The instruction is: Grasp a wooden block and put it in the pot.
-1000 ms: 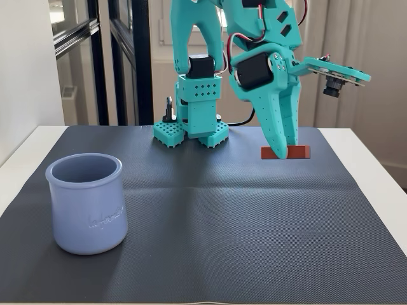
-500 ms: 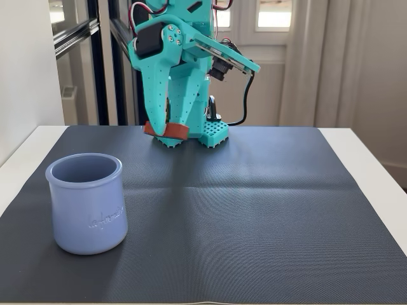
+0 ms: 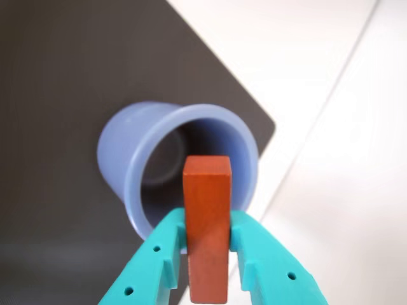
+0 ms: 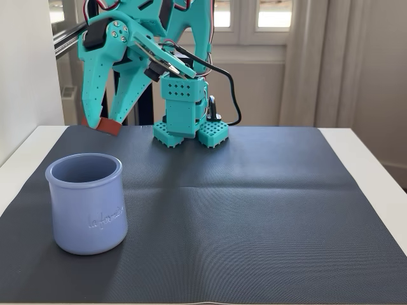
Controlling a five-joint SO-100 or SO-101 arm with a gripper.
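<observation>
My teal gripper (image 3: 206,238) is shut on the red-brown wooden block (image 3: 206,222), which lies nearly level between the two fingers. In the fixed view the gripper (image 4: 105,124) holds the block (image 4: 109,127) in the air at the far left of the mat, behind and above the pot. The periwinkle-blue pot (image 4: 86,203) stands upright on the near left of the dark mat, with script on its side. In the wrist view the pot's open mouth (image 3: 184,171) lies just beyond the block; its inside looks empty.
A dark ribbed mat (image 4: 254,210) covers a white table (image 4: 375,152). The arm's teal base (image 4: 189,127) stands at the mat's far edge with a black cable beside it. A white wall is at the left, windows behind.
</observation>
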